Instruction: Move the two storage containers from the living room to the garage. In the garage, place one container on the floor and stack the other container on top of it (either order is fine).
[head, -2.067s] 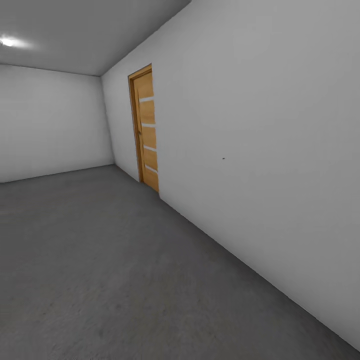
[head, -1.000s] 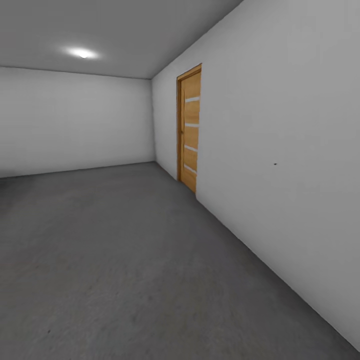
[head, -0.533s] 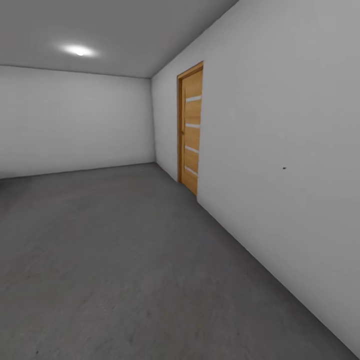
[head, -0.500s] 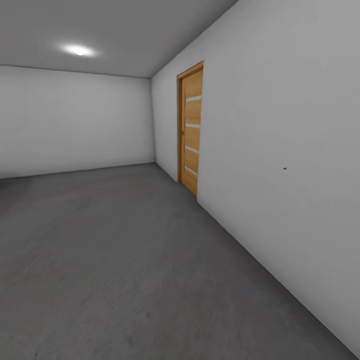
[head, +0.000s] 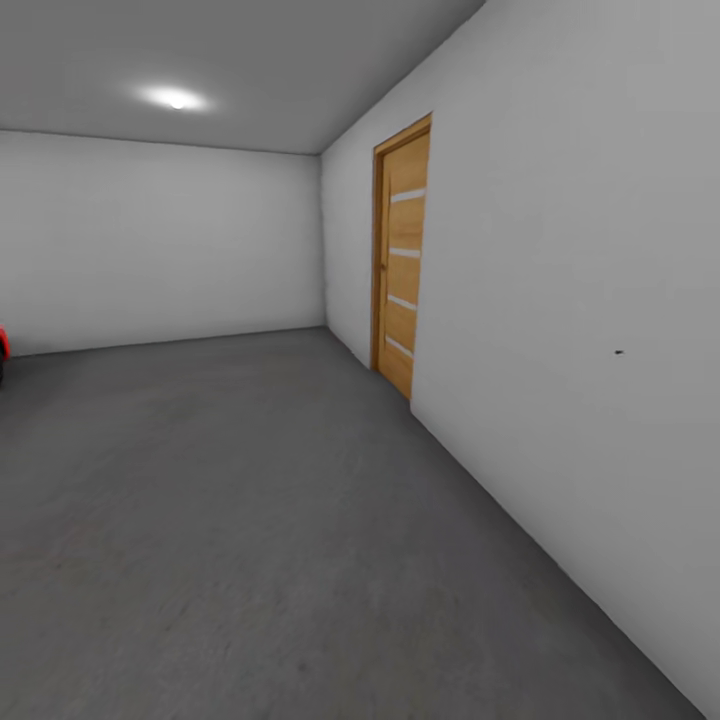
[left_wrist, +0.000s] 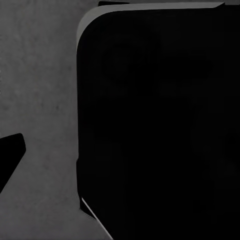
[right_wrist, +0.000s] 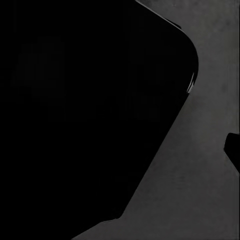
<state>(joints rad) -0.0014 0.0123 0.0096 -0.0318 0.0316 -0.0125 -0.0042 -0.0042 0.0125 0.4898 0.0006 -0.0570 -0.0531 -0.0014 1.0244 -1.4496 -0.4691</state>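
1. The robot is in the garage, on the grey floor (head: 250, 520), near a wood door (head: 403, 265).
2. A bit of red (head: 3, 345) peeks in far left; maybe a car.
3. Can't tell if fingers are apart.
4. No boxes in view, I think.

Left wrist camera: dark robot body over concrete.

From my seat, a large black rounded-corner panel (left_wrist: 160, 125) blocks most of what I see, its thin edge catching pale light at about 12 o'clock. Beyond it lies the floor (left_wrist: 40, 90), dark grey, rough and matte. A small black wedge (left_wrist: 10, 152) juts in at roughly 8 o'clock; I can't tell what part it is.
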